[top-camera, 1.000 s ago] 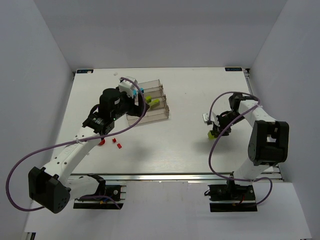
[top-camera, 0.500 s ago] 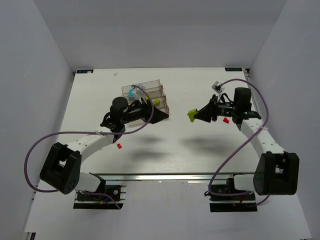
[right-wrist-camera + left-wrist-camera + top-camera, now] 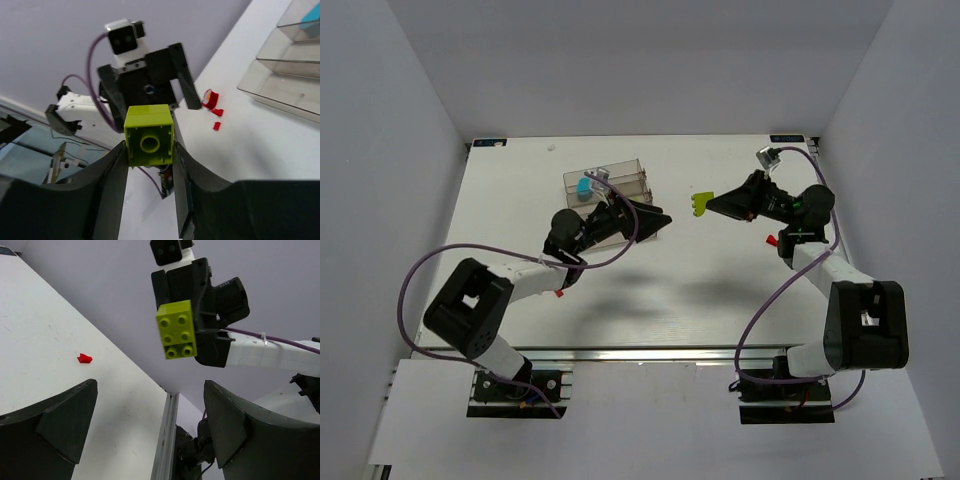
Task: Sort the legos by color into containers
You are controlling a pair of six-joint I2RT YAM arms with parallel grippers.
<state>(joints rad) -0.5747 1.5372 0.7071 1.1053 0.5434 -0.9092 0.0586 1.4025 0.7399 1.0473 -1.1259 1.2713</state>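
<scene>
A white table [image 3: 650, 300] fills a booth with plain grey walls [image 3: 410, 120]. Both arms reach from its near edge toward the middle.

Nearest, beside the left arm, lie three red bits [image 3: 210, 98]: one rounded and two smaller. The overhead view shows only one of them clear of the arm. A fourth red bit [image 3: 772, 240] lies on the table close under the right arm.

Further in, the two claws face each other above the table, well apart. The left claw [image 3: 150, 385] is spread wide with nothing between its fingers. The right claw [image 3: 713, 205] is closed on the one green brick [image 3: 176, 330], which hangs in the air clear of the table, its studs turned toward the left claw.

Farthest stands the rack [image 3: 620, 168], three clear troughs joined in steps. One cyan brick [image 3: 583, 187] sits at the left end of the far trough. The left claw hangs over the two nearer troughs, so I cannot tell what they hold.
</scene>
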